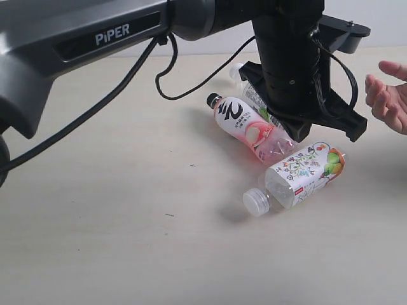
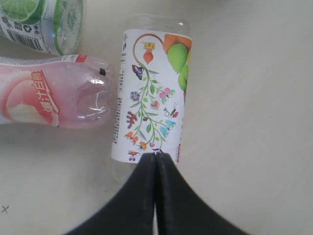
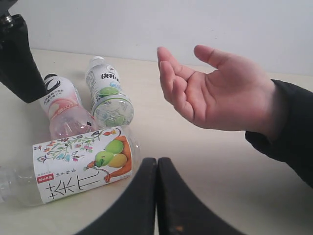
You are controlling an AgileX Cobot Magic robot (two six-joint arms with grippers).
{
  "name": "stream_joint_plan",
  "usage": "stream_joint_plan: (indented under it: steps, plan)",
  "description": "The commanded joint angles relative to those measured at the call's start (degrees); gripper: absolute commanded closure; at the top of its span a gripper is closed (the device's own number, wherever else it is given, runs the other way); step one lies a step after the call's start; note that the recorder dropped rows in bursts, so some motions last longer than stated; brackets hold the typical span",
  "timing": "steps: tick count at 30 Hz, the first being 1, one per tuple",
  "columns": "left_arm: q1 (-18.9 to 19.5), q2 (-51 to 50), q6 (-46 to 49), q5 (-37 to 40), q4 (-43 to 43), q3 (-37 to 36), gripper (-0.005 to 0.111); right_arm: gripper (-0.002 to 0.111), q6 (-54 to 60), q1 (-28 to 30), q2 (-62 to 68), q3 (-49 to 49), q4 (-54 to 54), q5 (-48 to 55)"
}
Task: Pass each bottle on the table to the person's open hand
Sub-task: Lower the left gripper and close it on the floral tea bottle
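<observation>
Beige table (image 1: 95, 254) bears clustered bottles (image 1: 305, 171), left arm (image 1: 286, 63) covering one.

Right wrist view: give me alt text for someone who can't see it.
An open hand hangs over the table, beside three bottles lying down: floral, peach and lime. The shut right gripper fills the foreground.

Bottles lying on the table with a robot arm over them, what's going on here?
Three bottles lie on the table: a floral bottle, a peach bottle and a lime bottle. The left tool, shut and empty, hangs over the floral bottle. The right tool is shut and empty too. A person's hand waits open beside them; no bottle is in it.
</observation>
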State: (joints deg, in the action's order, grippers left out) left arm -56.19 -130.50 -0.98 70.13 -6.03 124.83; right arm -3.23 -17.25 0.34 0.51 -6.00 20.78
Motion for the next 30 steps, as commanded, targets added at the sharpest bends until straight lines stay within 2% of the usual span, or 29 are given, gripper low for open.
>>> stream_joint_plan:
  steps: [1, 16, 30]
  plan:
    - [-0.08, 0.59, 0.03, -0.16, 0.39, -0.2, 0.107, 0.108, 0.11, 0.24, -0.34, -0.13, -0.2, -0.22]
    - [0.4, 0.59, 0.52, -0.16, 0.39, -0.54, 0.107, 0.108, 0.11, 0.24, -0.34, -0.13, -0.2, -0.22]
    - [0.4, 0.59, -1.88, -0.16, 0.29, -7.57, 0.107, 0.108, 0.11, 0.24, -0.34, -0.13, -0.2, -0.22]
